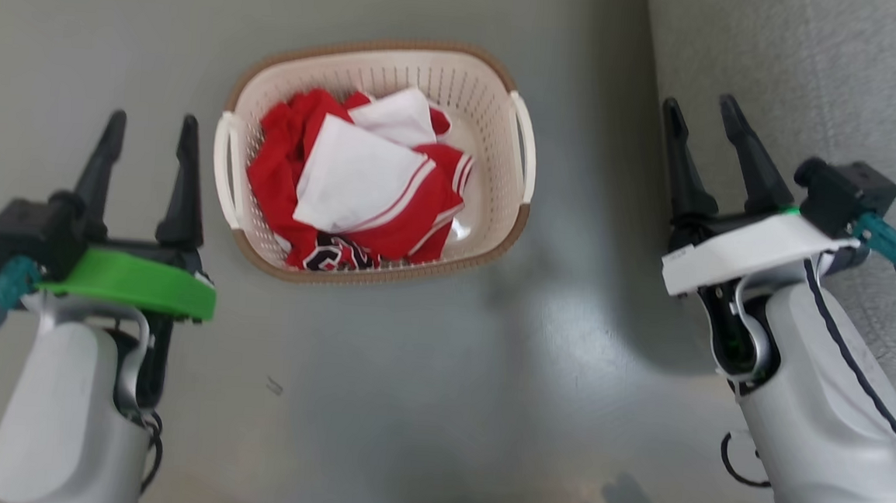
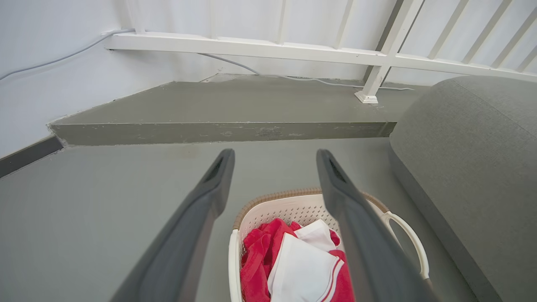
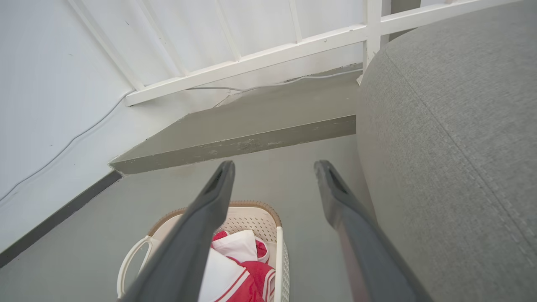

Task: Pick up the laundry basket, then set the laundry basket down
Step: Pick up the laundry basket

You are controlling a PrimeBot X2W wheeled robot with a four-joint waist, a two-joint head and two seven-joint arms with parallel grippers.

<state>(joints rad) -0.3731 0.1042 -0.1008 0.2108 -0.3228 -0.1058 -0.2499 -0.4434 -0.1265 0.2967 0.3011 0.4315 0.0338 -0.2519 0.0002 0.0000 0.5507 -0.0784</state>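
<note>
Resting on the grey floor (image 1: 409, 373), the laundry basket (image 1: 466, 89) is sitting upright ahead of the robot, roughly midway between its two arms. It is lying slightly askew, so that the white right handle (image 1: 523, 143) is standing a little farther off than the left handle (image 1: 224, 168). Red and white garments (image 1: 359, 184) are lying loose inside, below the brown rim, so in my judgement nothing is obstructing a grasp at the sides. The left pincer (image 1: 152, 123) is hanging with its fingers spread wide and carrying nothing, just beside the left handle in the head view. The right pincer (image 1: 700, 105) is likewise gaping wide and empty, well apart from the right handle and close to the grey upholstered cushion (image 1: 817, 72). Both wrist views are looking mostly forward, with the basket low in the picture, which is suggesting that the arms are being held above the rim. The flanking stance is reading as deliberate: the basket is wide and is offering one handle per side, so a two-armed lift is apparently being set up. The pick-up is not yet begun, and no finger is touching the basket. By this layout the right arm is needing the longer inward travel, with the cushion crowding its outer side. The skew is posing a risk of uneven handle contact and a tilting load.
</note>
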